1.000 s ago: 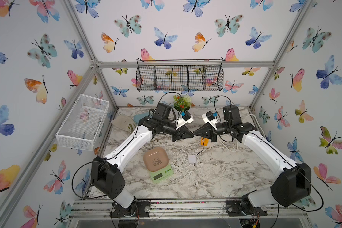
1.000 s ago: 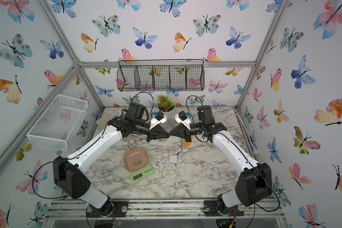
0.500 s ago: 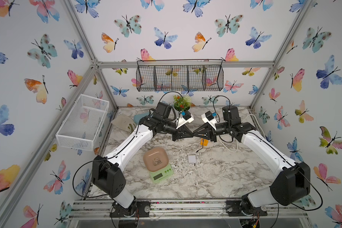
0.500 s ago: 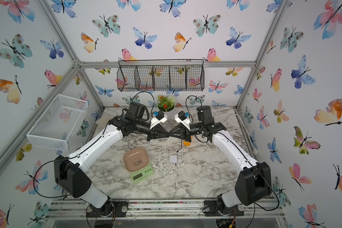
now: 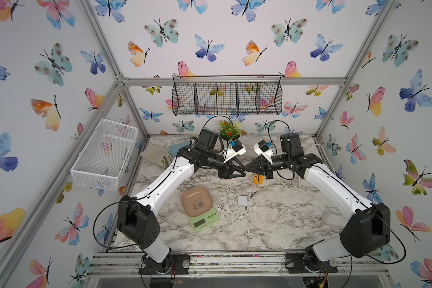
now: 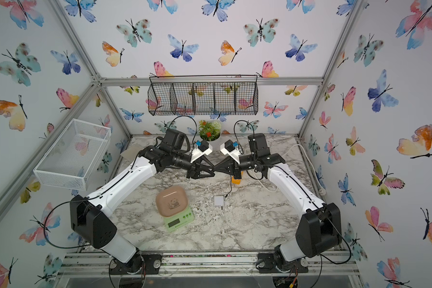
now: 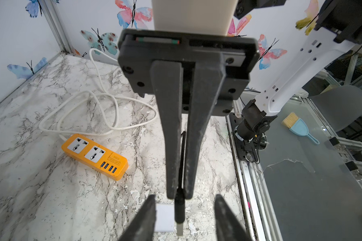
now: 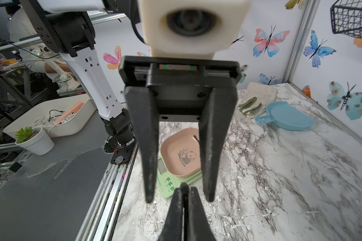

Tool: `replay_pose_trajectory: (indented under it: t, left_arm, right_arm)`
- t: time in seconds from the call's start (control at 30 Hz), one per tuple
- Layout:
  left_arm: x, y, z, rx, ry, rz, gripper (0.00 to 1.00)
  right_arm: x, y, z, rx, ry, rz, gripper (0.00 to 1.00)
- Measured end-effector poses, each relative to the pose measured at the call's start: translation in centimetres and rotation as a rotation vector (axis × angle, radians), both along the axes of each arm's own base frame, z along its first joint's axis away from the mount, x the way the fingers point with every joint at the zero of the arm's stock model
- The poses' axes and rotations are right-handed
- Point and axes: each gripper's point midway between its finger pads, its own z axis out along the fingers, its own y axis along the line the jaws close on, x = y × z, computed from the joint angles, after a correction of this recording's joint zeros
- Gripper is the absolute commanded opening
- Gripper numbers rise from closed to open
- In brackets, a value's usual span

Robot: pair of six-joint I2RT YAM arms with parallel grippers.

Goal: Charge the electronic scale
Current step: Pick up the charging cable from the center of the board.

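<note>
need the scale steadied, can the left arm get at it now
Probably yes: its jaws are open, holding nothing, and nothing stands between them and the electronic scale.

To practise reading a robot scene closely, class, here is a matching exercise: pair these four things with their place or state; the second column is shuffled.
1. pale green electronic scale with beige-pink panda tray
2. orange plastic power strip
3. left gripper
4. right gripper

A. shut on a thin black cable
B. lying sockets-up on the marble table
C. open, gripping nothing
D. nearest the table's front edge

Pairs: 1-D, 2-B, 3-C, 4-A.
</note>
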Motion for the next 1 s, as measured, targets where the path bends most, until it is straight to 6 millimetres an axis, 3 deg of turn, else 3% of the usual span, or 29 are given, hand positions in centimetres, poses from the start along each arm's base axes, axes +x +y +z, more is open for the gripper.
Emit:
replay_pose_trajectory:
  t: [0.23, 0.37, 0.53, 0.67, 0.77, 1.0]
  left_arm:
    - [0.4, 1.6, -0.1, -0.069, -0.034, 0.120, 0.90]
    - [1.0, 3.7, 0.4, -0.153, -0.049, 0.251, 0.90]
    - [2.3, 4.4, -0.2, -0.218, -0.016, 0.383, 0.82]
    - [3.4, 3.9, -2.8, -0.206, 0.080, 0.490, 0.81]
    - [3.5, 2.4, -5.5, -0.167, 0.147, 0.553, 0.82]
    - [1.3, -2.3, -14.1, 0.022, 0.254, 0.597, 0.94]
  right_arm:
    - [1.0, -1.1, -0.8, 0.023, 0.019, -0.186, 0.03]
    - [2.2, -2.8, -1.2, 0.073, 0.092, -0.332, 0.03]
    - [3.8, -5.8, -3.0, 0.125, 0.244, -0.508, 0.03]
    - [4.4, -9.2, -5.0, 0.157, 0.377, -0.671, 0.03]
    - [4.5, -11.1, -5.5, 0.183, 0.435, -0.770, 0.03]
    - [3.9, -13.3, -6.4, 0.209, 0.537, -0.896, 0.02]
